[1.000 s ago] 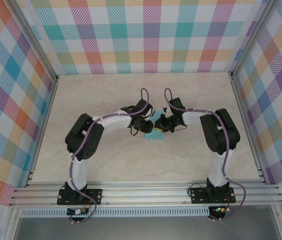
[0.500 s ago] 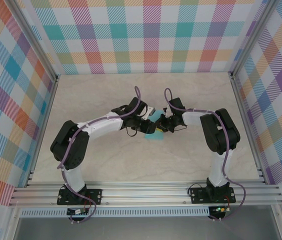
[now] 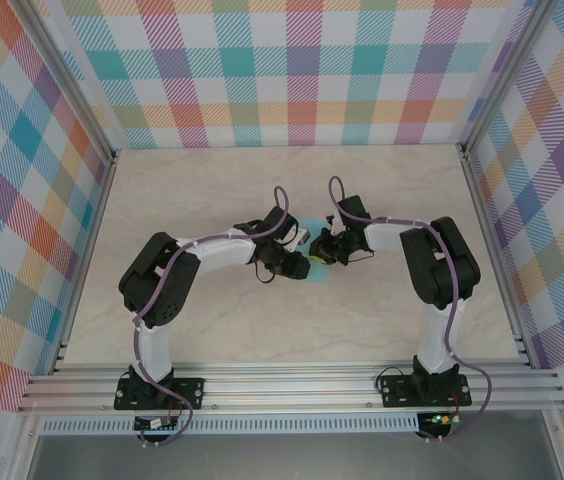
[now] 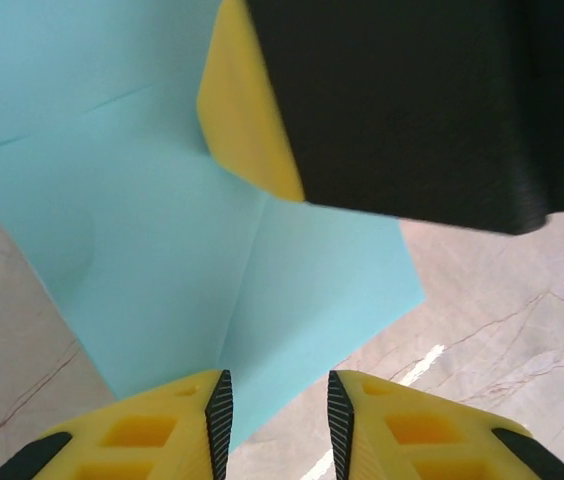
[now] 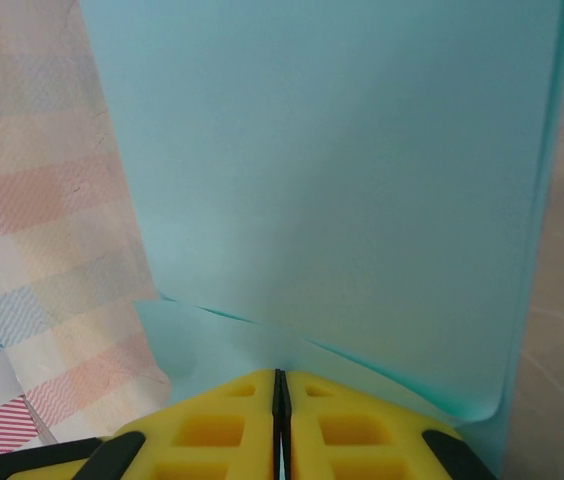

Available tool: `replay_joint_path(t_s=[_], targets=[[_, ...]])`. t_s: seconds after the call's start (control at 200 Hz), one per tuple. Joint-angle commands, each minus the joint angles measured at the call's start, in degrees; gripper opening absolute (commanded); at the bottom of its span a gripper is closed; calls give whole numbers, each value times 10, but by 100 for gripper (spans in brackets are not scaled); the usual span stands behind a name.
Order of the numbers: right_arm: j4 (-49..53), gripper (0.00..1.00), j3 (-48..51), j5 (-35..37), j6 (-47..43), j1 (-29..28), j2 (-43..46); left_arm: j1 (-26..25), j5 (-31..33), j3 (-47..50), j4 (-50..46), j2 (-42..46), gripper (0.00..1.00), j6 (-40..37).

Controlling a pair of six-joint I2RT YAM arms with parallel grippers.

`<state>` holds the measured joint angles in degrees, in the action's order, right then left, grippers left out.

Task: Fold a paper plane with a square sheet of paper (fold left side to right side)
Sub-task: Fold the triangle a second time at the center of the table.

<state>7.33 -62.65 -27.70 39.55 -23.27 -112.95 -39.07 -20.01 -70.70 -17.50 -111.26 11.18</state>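
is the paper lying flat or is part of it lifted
Mostly flat: the right gripper presses down on the square sheet of paper, no flap standing up; the sheet lies creased.

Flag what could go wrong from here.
1. The right hand is shut and presses down on the sheet: a pull may slip or tear it.
2. The left hand hangs open and seems to pin nothing: the sheet may slide and skew the fold.
3. Both hands sit close: they may collide.
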Motion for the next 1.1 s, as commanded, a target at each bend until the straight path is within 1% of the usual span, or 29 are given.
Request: replay_joint_path(t_s=[0.0, 0.305, 0.43, 0.61, 0.775, 0.875, 0.975, 1.035, 1.055, 1.095], targets=[[43, 9, 24, 35, -18, -3, -32, 5, 7, 18, 9, -10, 32, 9], [49, 10, 21, 39, -21, -3, -34, 5, 15, 56, 11, -5, 28, 15], [49, 10, 20, 37, -22, -3, -33, 5, 31, 87, 11, 18, 27, 16], [50, 10, 20, 35, -21, -4, -33, 9, 35, 138, 11, 49, 25, 27], [49, 10, 19, 33, -22, -3, -34, 12, 38, 154, 11, 71, 25, 32], [50, 9, 18, 31, -22, -3, -34, 15, 28, 144, 7, 91, 24, 33], [51, 10, 17, 31, -23, -3, -34, 18, 4, 127, 11, 105, 25, 37], [49, 10, 17, 30, -23, -3, -33, 18, -12, 113, 11, 102, 26, 41], [49, 10, 17, 29, -23, -3, -33, 18, -18, 108, 30, 100, 26, 42], [49, 10, 17, 28, -23, -3, -33, 19, -27, 98, 35, 92, 26, 45]])
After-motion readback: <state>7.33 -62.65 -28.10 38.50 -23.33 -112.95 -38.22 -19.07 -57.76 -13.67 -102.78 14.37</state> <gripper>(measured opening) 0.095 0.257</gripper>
